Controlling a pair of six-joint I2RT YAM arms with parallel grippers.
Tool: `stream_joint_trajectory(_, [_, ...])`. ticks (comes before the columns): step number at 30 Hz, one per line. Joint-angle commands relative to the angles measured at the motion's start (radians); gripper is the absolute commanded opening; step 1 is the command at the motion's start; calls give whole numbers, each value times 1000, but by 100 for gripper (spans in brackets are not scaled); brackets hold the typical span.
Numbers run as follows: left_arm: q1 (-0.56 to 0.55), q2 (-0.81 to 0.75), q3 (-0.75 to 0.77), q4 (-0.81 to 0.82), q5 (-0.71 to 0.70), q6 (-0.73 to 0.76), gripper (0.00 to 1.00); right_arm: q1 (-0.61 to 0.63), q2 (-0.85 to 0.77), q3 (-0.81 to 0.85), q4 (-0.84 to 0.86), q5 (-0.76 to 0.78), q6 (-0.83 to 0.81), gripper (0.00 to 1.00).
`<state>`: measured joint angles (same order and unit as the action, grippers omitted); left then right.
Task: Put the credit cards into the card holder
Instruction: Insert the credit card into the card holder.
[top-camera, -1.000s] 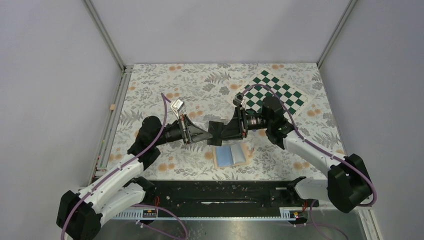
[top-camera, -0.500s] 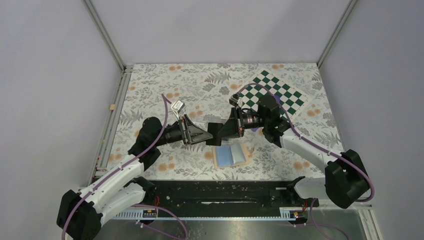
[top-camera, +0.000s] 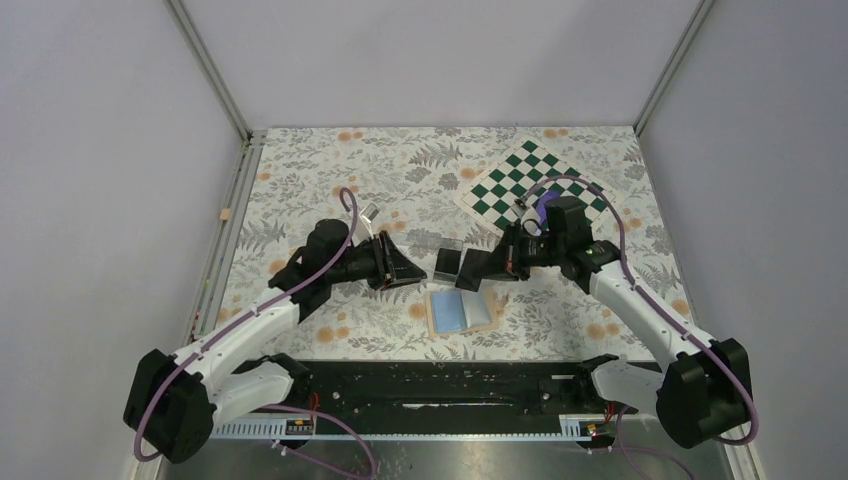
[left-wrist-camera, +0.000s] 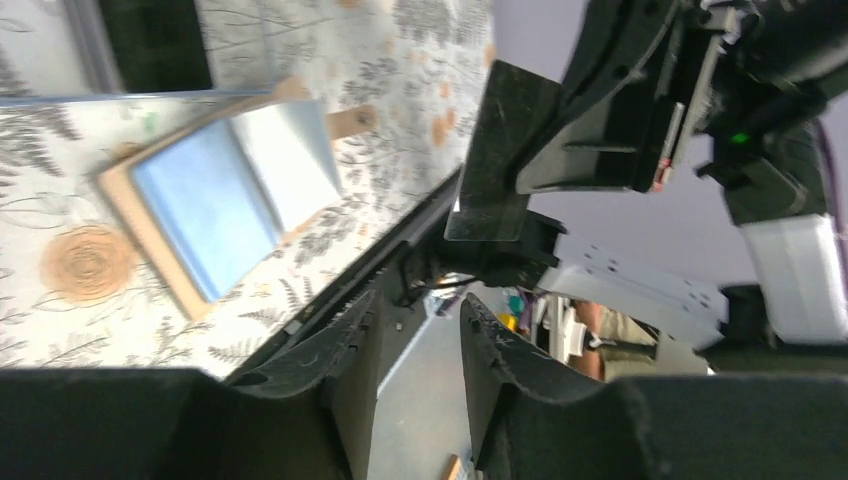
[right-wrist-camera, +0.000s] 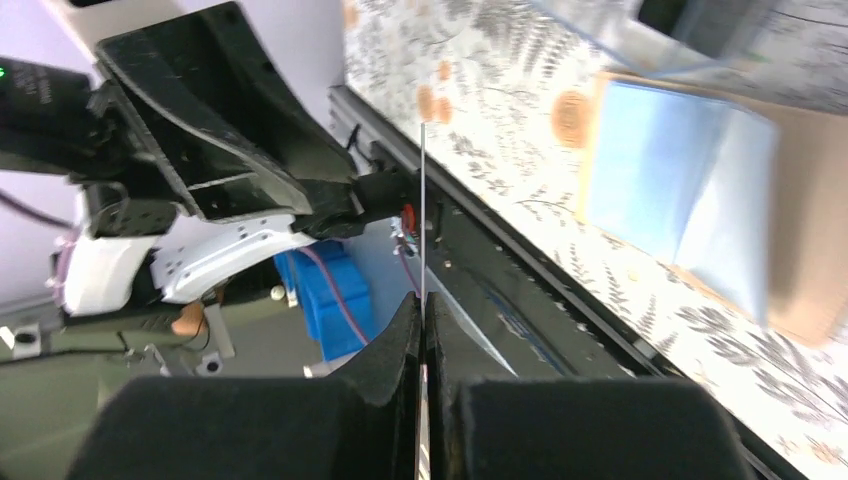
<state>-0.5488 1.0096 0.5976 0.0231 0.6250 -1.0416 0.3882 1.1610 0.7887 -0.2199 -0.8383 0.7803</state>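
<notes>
The left pincer (left-wrist-camera: 413, 328) has drawn back from the card (left-wrist-camera: 503, 150) and stands released, holding nothing. The right pincer (right-wrist-camera: 422, 308) is clenched on that card. The holder (top-camera: 460, 311) lies open on the worktop (top-camera: 330, 165), near both pincers.

Card holder (top-camera: 460, 311) on table (top-camera: 330, 170) — left hand (top-camera: 416, 273) behind-left, card (top-camera: 446, 265) in right hand (top-camera: 470, 275) behind-right, chessboard mat (top-camera: 535, 182) farther back
</notes>
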Motion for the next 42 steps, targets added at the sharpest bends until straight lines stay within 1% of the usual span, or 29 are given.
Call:
stream_joint_trajectory(1, [-14,58,92,-200,-139,148,32,-54,-42,-34,-184,69,-139,0])
stream_joint_trajectory(5, [-70,154,143,-288,-240,218,29,-72,-50,-46,-226,95,-175,0])
stream_joint_trajectory(10, [-145,283,217,-358,-376,265,25,-78,-46,-42,-250,113,-198,0])
stream_joint_trajectory(17, [-178,452,301,-351,-434,277,25,-78,-27,-40,-253,120,-222,0])
stream_joint_trajectory(23, [-181,580,380,-346,-440,297,25,-78,-12,-52,-252,122,-237,0])
stream_joint_trajectory(29, [-181,665,432,-330,-444,303,24,-78,9,-54,-251,107,-259,0])
stream_joint_trajectory(37, [-176,811,572,-375,-452,339,24,-78,75,-50,-229,76,-305,0])
stream_joint_trajectory(42, [-157,866,627,-392,-446,356,25,-77,120,-40,-229,81,-338,0])
